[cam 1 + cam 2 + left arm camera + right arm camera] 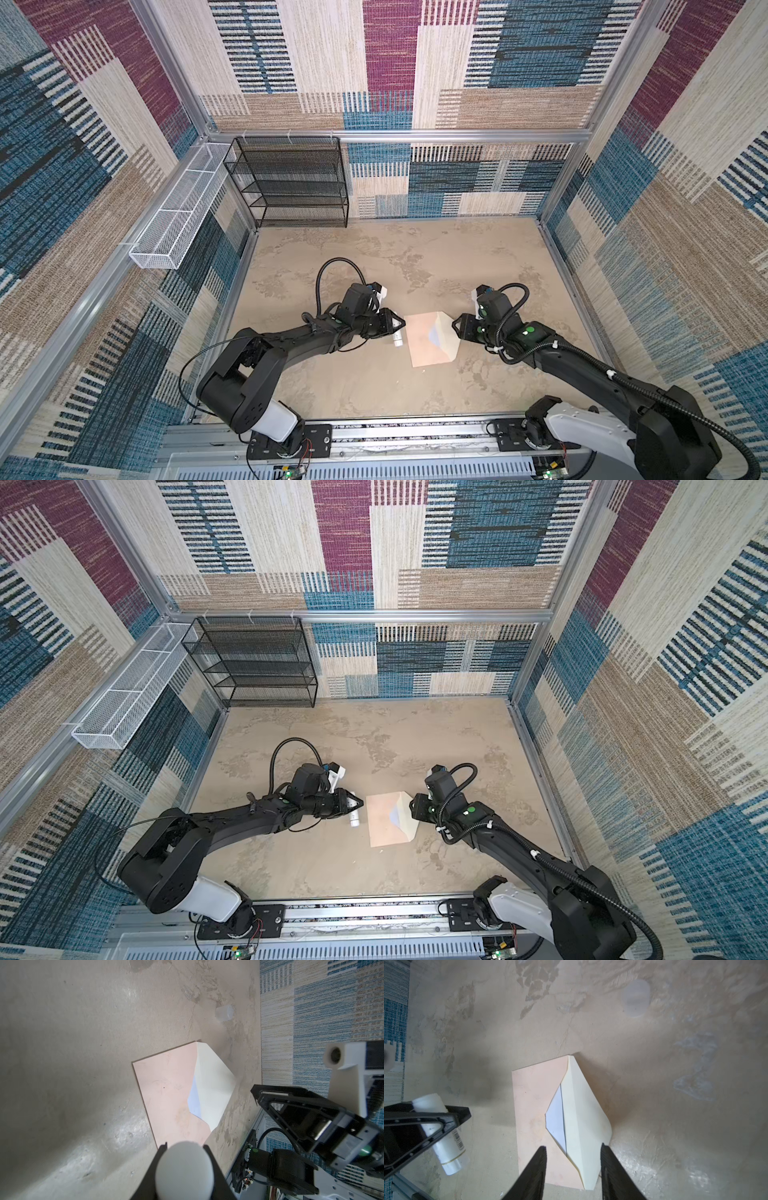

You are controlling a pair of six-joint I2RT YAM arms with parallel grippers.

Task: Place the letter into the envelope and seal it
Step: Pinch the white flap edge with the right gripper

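The pale pink envelope (422, 347) (382, 825) (166, 1088) (529, 1105) lies flat mid-table. Its cream flap (214, 1084) (583, 1122) stands lifted on the right side. A pale blue wedge of the letter (195, 1097) (555, 1118) shows in the envelope's mouth; the remainder of the sheet is hidden inside. My left gripper (401, 323) (360, 802) (185, 1147) hovers just left of the envelope, shut on a white tube (397, 340) (184, 1169) (446, 1136). My right gripper (457, 326) (412, 806) (573, 1147) is open by the flap's edge, holding nothing.
A small translucent cap (224, 1013) (635, 998) lies on the table beyond the envelope. A black mesh shelf (291, 183) stands at the back left and a white wire basket (178, 216) hangs on the left wall. Patterned walls enclose the table.
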